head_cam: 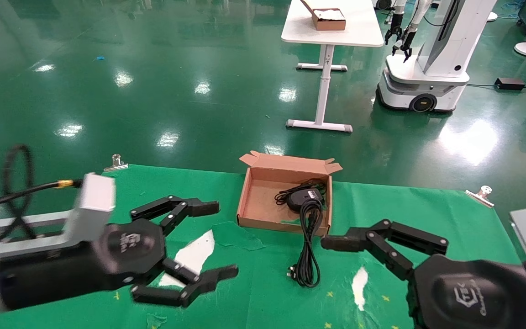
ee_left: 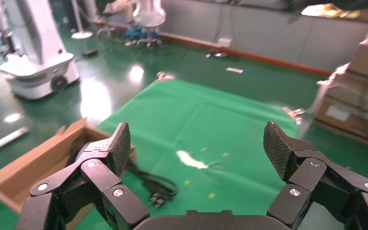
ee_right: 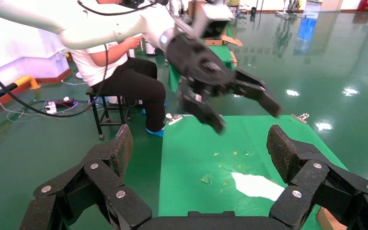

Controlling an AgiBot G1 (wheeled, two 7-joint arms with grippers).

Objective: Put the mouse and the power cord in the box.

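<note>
Mouse (head_cam: 300,199): it is seen lying inside the box, toward the box's right wall, with its thin wire bunched beside it; this half of the task is judged done.
Power cord (head_cam: 309,237): its long loops are draped over the box's near wall, the upper part resting on the mouse and the plug end lying on the green cloth just outside, toward the near edge of the counter.
Box (head_cam: 256,203): it is set open near the far edge of the counter, about midway along it, flaps turned outward on its far side.
Left pincer (head_cam: 197,244): it is held spread wide and empty above the cloth, left of the box and of the cord.
Right pincer (head_cam: 336,241): only one finger is shown in the head view; in its own wrist view the fingers are seen well apart and empty.
Step in hand: judged to be getting the rest of the cord into the box.
How it is done well: the loops should be gripped near the plug, where the bundle is thickest, lifted clear of the near wall, and laid in the bare left part of the box so that the mouse is not dragged out.
Risk: the box could be pushed or tipped if the wall is caught.
</note>
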